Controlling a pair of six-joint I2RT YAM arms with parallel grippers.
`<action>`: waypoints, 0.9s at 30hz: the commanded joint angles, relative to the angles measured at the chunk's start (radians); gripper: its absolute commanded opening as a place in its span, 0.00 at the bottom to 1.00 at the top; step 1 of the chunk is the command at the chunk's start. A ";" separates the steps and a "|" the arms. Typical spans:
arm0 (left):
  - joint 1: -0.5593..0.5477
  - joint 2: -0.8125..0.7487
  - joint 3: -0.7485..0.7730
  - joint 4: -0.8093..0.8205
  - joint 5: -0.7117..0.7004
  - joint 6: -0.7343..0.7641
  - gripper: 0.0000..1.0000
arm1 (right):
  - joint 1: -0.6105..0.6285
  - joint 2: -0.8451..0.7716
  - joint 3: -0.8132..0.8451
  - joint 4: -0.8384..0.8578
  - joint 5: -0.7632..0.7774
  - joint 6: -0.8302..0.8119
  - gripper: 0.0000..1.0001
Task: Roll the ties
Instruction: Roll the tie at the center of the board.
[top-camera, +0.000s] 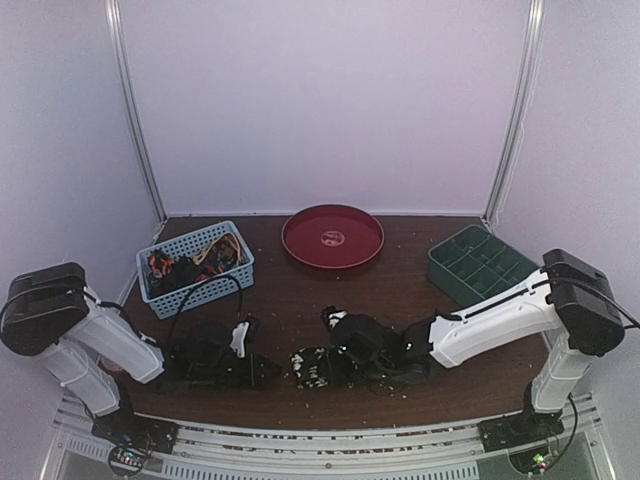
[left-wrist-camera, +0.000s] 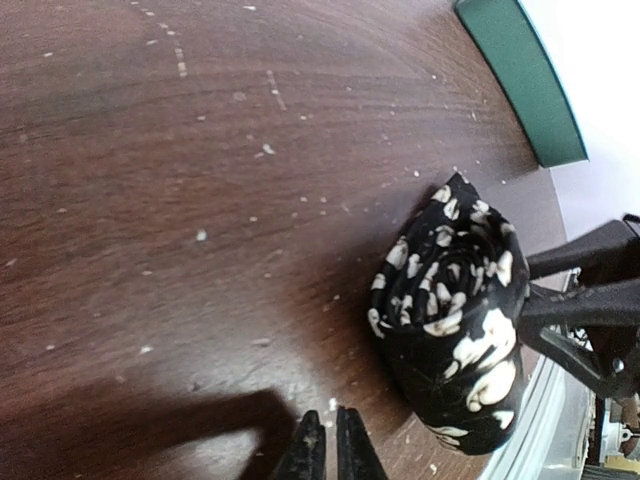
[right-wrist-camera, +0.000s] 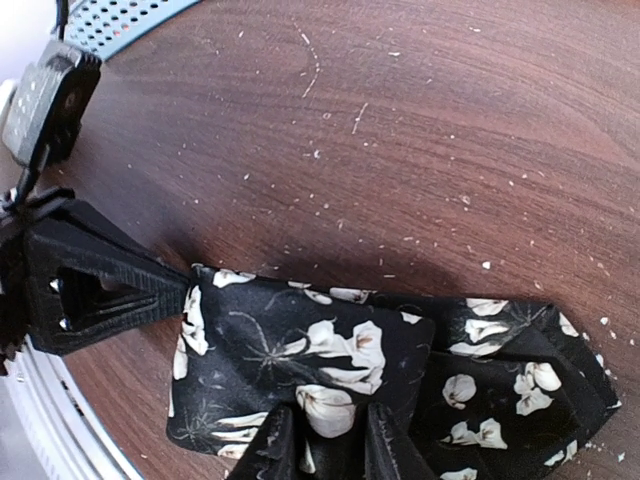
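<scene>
A dark tie with pale flower print (top-camera: 312, 367) lies rolled up on the brown table near the front edge. In the left wrist view the tie (left-wrist-camera: 455, 310) shows its spiral end. My right gripper (right-wrist-camera: 325, 445) is shut on the tie (right-wrist-camera: 300, 340), one finger on each side of the fabric; it also shows in the top view (top-camera: 335, 362). My left gripper (left-wrist-camera: 328, 445) is shut and empty, its tip right beside the roll's left end (top-camera: 268, 373). More ties, dark and orange (top-camera: 190, 262), lie in a blue basket.
The blue basket (top-camera: 232, 272) stands at the back left, and its corner shows in the right wrist view (right-wrist-camera: 130, 20). A red round plate (top-camera: 332, 237) is at the back middle. A green divided tray (top-camera: 480, 262) is at the right (left-wrist-camera: 520, 75). Pale crumbs dot the table.
</scene>
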 joint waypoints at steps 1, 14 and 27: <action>-0.028 0.049 0.059 0.047 0.015 0.011 0.08 | -0.070 -0.036 -0.123 0.152 -0.113 0.059 0.24; -0.034 0.154 0.260 -0.021 0.000 0.123 0.03 | -0.195 -0.061 -0.279 0.372 -0.305 0.121 0.24; -0.049 0.108 0.382 -0.328 -0.181 0.205 0.04 | -0.234 -0.065 -0.339 0.433 -0.344 0.114 0.25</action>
